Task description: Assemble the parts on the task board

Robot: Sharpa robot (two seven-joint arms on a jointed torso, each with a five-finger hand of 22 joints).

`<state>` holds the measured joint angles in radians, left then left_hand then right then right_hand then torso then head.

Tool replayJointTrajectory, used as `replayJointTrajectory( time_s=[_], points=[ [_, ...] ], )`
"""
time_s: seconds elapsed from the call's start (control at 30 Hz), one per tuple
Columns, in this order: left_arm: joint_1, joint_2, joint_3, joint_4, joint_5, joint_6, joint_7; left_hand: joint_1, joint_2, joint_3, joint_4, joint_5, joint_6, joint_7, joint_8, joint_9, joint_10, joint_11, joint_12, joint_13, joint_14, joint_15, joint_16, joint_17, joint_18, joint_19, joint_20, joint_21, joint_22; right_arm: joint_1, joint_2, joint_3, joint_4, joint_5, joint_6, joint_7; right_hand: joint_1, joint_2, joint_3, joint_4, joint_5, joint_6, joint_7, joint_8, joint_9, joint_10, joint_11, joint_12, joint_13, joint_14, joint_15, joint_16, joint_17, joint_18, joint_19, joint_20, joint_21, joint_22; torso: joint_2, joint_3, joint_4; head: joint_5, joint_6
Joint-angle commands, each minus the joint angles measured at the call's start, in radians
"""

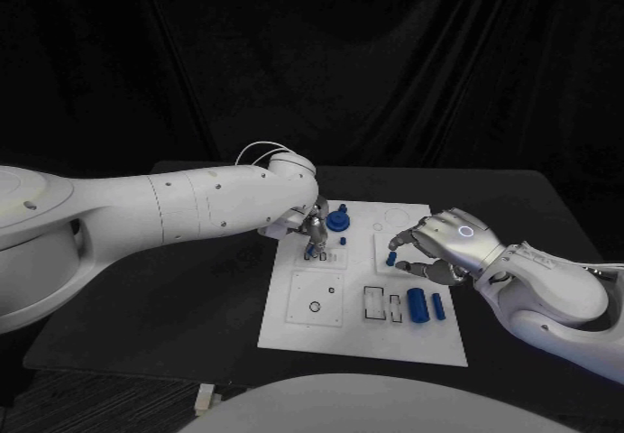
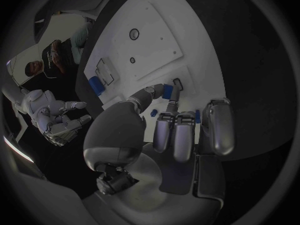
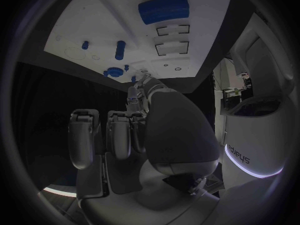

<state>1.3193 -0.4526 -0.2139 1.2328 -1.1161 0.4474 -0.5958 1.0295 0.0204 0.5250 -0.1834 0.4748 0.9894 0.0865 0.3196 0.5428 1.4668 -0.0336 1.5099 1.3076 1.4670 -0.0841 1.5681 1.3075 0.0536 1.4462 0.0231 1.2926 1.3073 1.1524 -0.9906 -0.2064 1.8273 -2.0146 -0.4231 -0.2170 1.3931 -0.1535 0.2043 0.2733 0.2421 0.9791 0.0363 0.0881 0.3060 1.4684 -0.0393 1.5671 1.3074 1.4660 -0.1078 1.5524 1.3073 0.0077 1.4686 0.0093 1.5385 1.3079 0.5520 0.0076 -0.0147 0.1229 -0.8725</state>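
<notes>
Left hand [image 1: 309, 230] pinches a small blue part [image 1: 312, 255], upright over the task board [image 1: 325, 338]; my right hand [image 1: 442, 245], fingers apart, hovers beside a standing blue peg [image 1: 391, 258].

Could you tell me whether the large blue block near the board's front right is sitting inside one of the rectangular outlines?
No, in the head view the large blue block lies on the task board just right of the rectangular outlines.

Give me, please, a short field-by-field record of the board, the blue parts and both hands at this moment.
task board: white plate in the middle of the black table
left hand: fingertips down at a small blue part on the board
right hand: over the board's right side, beside a short blue peg
loose parts: blue cylinder and thin blue bar lying side by side
</notes>
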Motion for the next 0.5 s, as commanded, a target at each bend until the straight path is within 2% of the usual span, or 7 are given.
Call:
replayJointTrajectory(
  time_s=[0.03,0.5],
  points=[
    [-0.003,0.002,0.001,0.003,0.018,-0.036,0.012,-0.007,0.011,0.134,0.078,-0.013,0.051,-0.048,0.095,0.012,0.069,-0.006,-0.008,0.214,0.102,-0.006,-0.001,0.259,0.006,0.002,-0.001,-0.006,0.183,0.002,0.001,0.001,-0.001,-0.007,0.006,-0.019,0.002,0.009,0.001,0.007,0.004,0.009,0.001,0.004,-0.002,0.102,-0.006,0.004,0.263,0.096,-0.007,-0.005,0.22,0.002,0.081,-0.008,-0.003,0.25,0.0,0.0003,-0.0008,0.002,0.0],
    [-0.005,0.003,0.001,-0.002,0.063,-0.055,0.014,-0.01,0.012,0.133,0.077,-0.018,0.052,-0.048,0.092,0.013,0.068,-0.006,-0.009,0.212,0.101,-0.005,-0.003,0.258,0.006,0.002,-0.001,-0.008,0.183,0.001,0.007,0.001,-0.007,-0.007,0.01,-0.02,0.002,0.009,0.001,0.007,0.004,0.009,0.001,0.004,-0.002,0.102,-0.007,0.004,0.263,0.096,-0.007,-0.006,0.219,0.002,0.08,-0.008,-0.004,0.25,0.001,0.0003,-0.0006,0.001,0.0]
  ],
)
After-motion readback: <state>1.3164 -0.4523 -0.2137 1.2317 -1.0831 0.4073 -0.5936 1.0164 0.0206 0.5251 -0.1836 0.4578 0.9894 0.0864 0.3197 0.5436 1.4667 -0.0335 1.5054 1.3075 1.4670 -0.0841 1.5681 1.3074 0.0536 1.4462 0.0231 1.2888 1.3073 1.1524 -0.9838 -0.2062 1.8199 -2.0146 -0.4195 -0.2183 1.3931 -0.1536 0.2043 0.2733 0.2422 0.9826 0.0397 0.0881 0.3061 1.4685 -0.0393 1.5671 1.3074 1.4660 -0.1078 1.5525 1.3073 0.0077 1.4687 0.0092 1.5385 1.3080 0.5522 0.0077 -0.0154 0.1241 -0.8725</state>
